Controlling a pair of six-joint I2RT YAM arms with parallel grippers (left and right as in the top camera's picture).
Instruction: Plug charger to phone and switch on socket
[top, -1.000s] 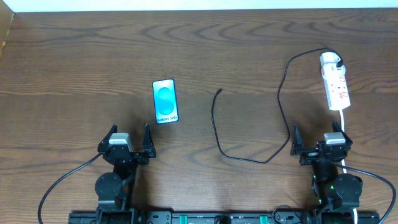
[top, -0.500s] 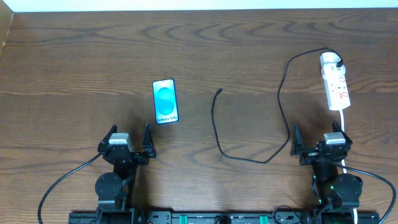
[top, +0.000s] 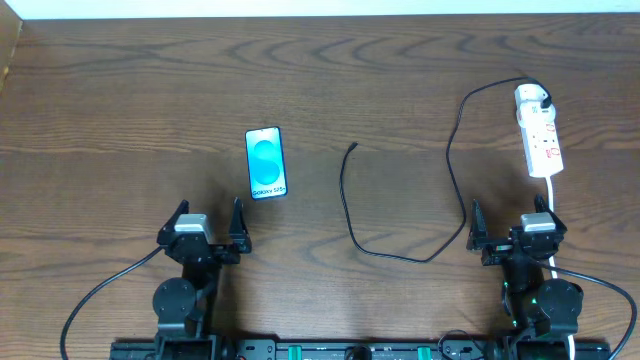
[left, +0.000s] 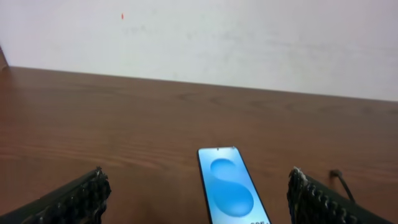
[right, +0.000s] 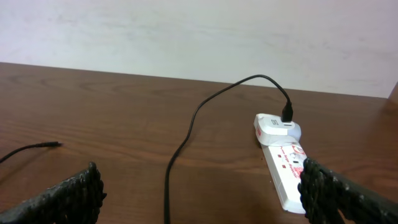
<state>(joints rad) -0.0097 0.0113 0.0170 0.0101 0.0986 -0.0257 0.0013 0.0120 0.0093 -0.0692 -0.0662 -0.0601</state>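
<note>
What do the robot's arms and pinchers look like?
Both are black. The left gripper and right gripper each have two pointy fingers with bumpy pads, a grey block on top, and black cables trailing behind.

Grained wood, white plastic, matt black.
The table (top: 400, 70) was brown wood with visible grain and a low sheen; the phone (top: 266, 163) screen looked glossy, the socket (top: 540, 135) smooth white plastic, the charger (top: 343, 185) cable matt black. Pads on the left gripper (left: 197, 173) and right gripper (right: 200, 165) were black and rough-textured.
</note>
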